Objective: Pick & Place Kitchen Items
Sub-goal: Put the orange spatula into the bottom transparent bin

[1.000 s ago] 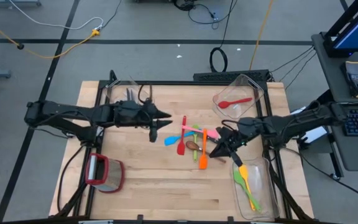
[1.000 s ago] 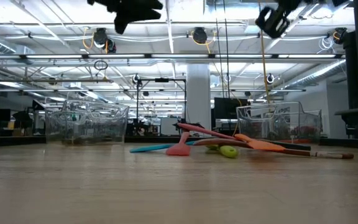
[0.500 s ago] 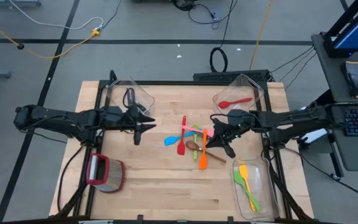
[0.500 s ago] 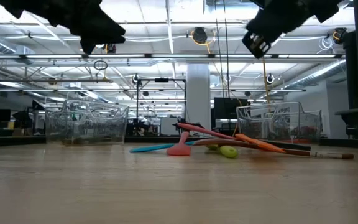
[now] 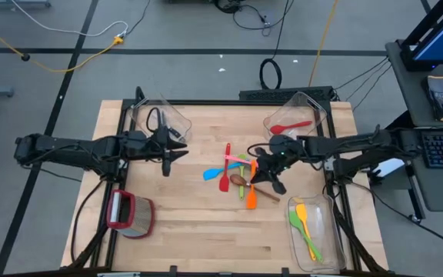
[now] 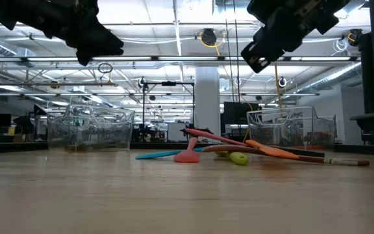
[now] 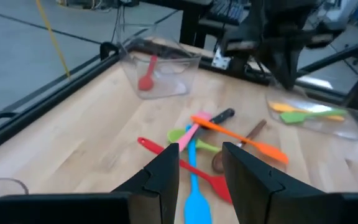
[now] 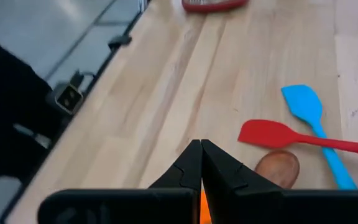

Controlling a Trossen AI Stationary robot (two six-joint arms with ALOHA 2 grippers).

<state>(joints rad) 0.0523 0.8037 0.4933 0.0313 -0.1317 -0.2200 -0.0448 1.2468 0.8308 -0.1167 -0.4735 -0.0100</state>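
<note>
From above we see the utensils [image 5: 241,175] piled mid-table, with the right gripper [image 5: 261,166] over the pile's right edge and the left gripper [image 5: 172,151] well to their left. Only the wrist views settle the fingers: the right gripper [image 8: 201,163] is pressed shut and empty, the left gripper [image 7: 199,171] part-open, holding nothing. The low view shows both raised clear of the table [image 6: 109,195].

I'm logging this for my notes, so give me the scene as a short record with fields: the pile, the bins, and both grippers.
pile: red spatula, blue spatula, orange spatula and others lie crossed mid-table
far right clear bin: one red spoon
near right clear bin: green and yellow utensils
left gripper: empty, jaws apart, by the far left clear bin
right gripper: shut, empty, over the pile's right edge
</note>
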